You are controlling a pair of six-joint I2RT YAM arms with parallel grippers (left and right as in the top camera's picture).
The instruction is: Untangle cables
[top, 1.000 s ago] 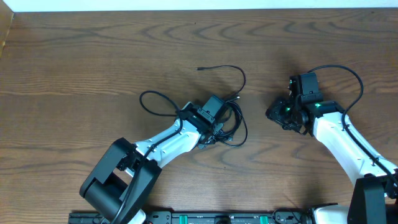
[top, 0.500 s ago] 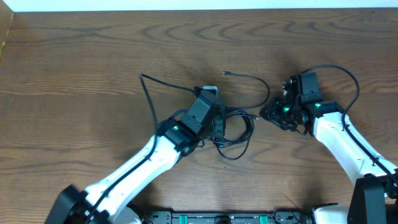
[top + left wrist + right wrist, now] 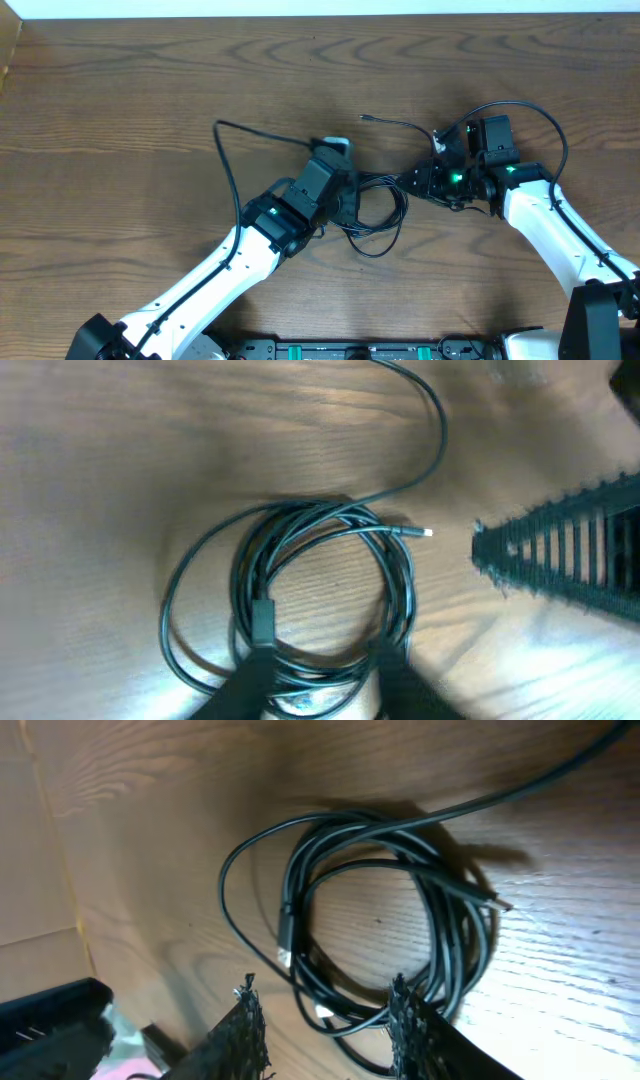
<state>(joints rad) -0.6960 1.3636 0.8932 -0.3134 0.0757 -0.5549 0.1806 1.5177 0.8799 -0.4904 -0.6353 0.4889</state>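
The cables (image 3: 378,213) lie as a tangled coil of thin black cords on the wooden table, between my two grippers. My left arm's own lead runs off to the left, and one loose strand ends in a small plug at the back. In the left wrist view the coil (image 3: 400,590) lies flat, a silver-tipped plug (image 3: 425,532) pointing right. My left gripper (image 3: 348,195) (image 3: 325,660) stands open at the coil's near rim, well above the strands. My right gripper (image 3: 418,182) (image 3: 322,990) is open too, its ribbed fingers (image 3: 412,1025) hovering above the coil's (image 3: 455,935) edge.
The right arm's thick black lead (image 3: 545,115) arches above its wrist. The table's far edge (image 3: 320,17) meets a white wall, and its left edge (image 3: 8,60) shows at the corner. A black rail (image 3: 350,350) runs along the front.
My left gripper has gone from shut to open and let go of the cables. My right gripper has moved left up to the coil and widened a little. The loose strand with the plug shifted right.
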